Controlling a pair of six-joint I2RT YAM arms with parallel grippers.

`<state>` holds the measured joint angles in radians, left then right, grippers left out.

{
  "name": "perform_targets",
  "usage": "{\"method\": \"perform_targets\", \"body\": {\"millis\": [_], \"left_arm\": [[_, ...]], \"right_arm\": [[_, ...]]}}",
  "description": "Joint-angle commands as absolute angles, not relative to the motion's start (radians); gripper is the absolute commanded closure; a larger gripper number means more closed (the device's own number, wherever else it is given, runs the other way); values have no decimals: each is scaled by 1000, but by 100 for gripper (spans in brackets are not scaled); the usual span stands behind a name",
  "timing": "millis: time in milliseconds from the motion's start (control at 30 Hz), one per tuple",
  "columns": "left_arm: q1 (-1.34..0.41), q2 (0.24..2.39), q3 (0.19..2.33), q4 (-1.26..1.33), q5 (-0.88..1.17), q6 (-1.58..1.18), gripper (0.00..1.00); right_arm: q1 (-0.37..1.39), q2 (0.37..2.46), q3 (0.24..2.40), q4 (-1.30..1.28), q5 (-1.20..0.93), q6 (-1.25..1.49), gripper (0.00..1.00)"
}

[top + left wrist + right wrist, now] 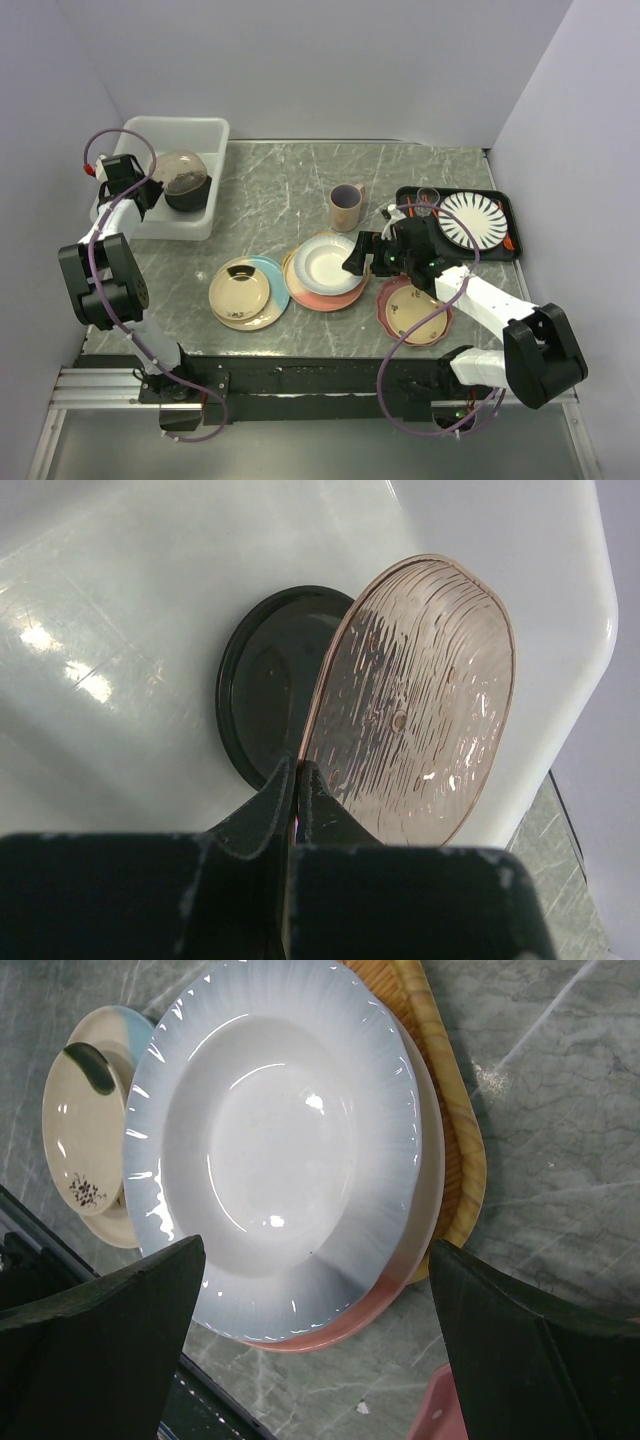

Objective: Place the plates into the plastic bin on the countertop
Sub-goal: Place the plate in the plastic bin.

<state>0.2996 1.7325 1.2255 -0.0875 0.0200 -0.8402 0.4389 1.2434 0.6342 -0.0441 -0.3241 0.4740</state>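
Observation:
The plastic bin [205, 130] stands at the back left of the countertop [270, 190]. My left gripper [150, 190] is inside it, shut on the rim of a pink ribbed plate [178, 168], held on edge above a black plate [192, 198] on the bin floor. In the left wrist view the gripper [295, 780] pinches the pink ribbed plate [420, 700] over the black plate [265, 680]. My right gripper [352, 258] is open over the right edge of a white-and-light-blue plate [280, 1140], stacked on a pink plate [330, 1332].
A stack of cream plates [245, 290] lies front left. A pink scalloped plate [412, 308] with a small floral plate lies front right. A beige mug [346, 207] stands mid-table. A black tray [505, 215] holds a striped plate [472, 220].

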Motion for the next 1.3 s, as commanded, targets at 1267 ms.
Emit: {"method": "perform_targets", "body": {"millis": [1267], "left_arm": [[302, 1781, 1250, -20, 29, -787, 64]], "right_arm": [[443, 1230, 673, -32, -313, 442, 0]]}}
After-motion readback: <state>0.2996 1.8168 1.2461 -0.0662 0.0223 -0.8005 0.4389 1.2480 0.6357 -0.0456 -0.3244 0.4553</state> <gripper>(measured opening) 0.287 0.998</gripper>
